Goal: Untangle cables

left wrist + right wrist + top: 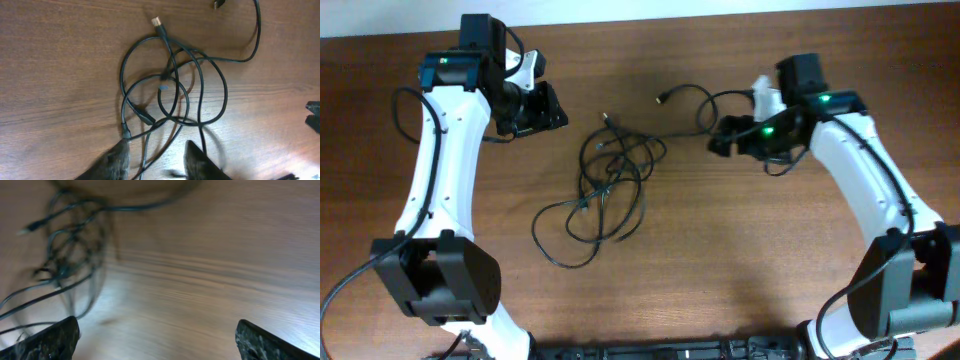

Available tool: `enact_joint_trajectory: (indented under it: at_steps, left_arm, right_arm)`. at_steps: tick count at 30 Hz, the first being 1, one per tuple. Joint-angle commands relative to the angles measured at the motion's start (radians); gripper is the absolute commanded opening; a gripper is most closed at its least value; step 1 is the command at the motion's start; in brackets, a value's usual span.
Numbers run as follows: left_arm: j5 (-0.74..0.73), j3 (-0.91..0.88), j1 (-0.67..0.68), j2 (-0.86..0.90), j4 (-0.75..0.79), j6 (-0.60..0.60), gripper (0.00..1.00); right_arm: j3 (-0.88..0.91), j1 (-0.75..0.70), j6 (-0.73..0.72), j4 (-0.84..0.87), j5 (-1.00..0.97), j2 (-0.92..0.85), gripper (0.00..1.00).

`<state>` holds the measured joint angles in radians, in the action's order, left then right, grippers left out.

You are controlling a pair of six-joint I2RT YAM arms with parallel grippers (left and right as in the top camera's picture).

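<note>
The brown wood-grain table (pixel 720 250) carried the black cables (pixel 610 185) in a loose tangle at its middle, between both arms. The left fingers (pixel 117 162) stood apart near the tangle; the right fingers (pixel 50 340) were spread wide, holding nothing.

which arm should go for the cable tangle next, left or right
Probably left: the cables lie just ahead of the open left end effector. The right end effector, wide open, faces mostly bare table, with the cables off to one side.
</note>
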<state>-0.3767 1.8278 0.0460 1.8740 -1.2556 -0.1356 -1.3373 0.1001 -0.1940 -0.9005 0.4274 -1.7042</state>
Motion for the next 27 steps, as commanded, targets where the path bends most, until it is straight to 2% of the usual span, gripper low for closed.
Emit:
enact_joint_trajectory:
  at_steps: [1,5,14,20,23,27]
  left_arm:
    - [0.095,0.0,0.003,-0.002,-0.003,0.018,0.54]
    - [0.112,0.0,0.011,-0.002,-0.003,0.018,0.58]
    - [0.111,0.0,0.013,-0.002,-0.011,0.018,0.58]
    - [0.112,0.0,0.013,-0.002,-0.014,0.018,0.58]
    - [0.111,0.0,0.013,-0.002,-0.014,0.018,0.58]
    - [0.112,0.0,0.013,-0.002,-0.015,0.018,0.58]
  right_arm:
    - [-0.004,0.091,0.029,0.066,0.068,0.009,0.99]
    - [0.008,0.222,-0.032,0.143,-0.042,-0.016,0.99]
    - [0.008,0.432,-0.058,0.18,-0.005,-0.12,1.0]
    - [-0.05,0.442,-0.046,0.275,0.009,-0.119,0.95]
    - [-0.124,0.442,-0.047,0.291,0.006,-0.119,0.95]
    - [-0.126,0.444,-0.071,0.273,0.002,-0.122,0.93]
